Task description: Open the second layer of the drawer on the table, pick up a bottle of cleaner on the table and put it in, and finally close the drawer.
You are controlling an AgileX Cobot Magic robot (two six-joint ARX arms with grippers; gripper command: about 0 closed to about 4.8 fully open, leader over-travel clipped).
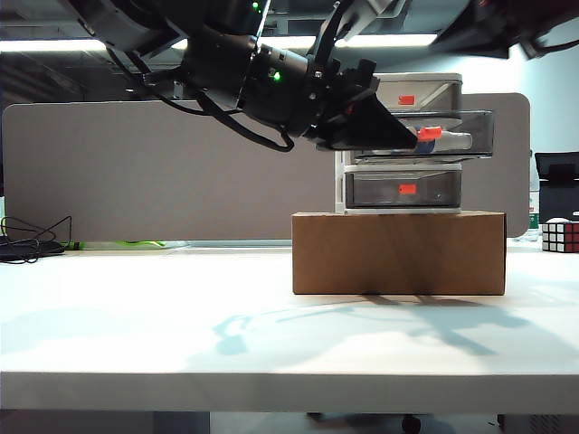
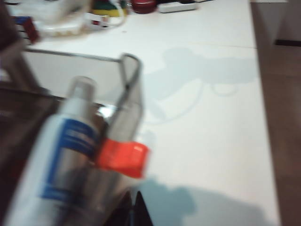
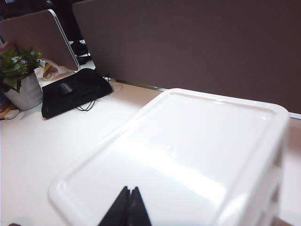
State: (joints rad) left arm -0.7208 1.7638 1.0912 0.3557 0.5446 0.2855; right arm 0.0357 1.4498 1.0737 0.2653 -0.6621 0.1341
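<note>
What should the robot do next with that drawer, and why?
Probably push the middle drawer shut. It sticks out of the drawer unit, and the cleaner bottle already lies inside it. The left gripper, shut, sits right by the drawer's orange tab. The right gripper, also shut, hovers over the unit's white top.

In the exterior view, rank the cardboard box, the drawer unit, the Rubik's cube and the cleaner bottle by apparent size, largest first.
1. Cardboard box, clearly largest.
2. Drawer unit, standing on the box, partly hidden by the left arm.
3. Rubik's cube, cut off by the frame edge.
4. Cleaner bottle, mostly hidden inside the open second drawer; its place below the cube is unsure.
</note>
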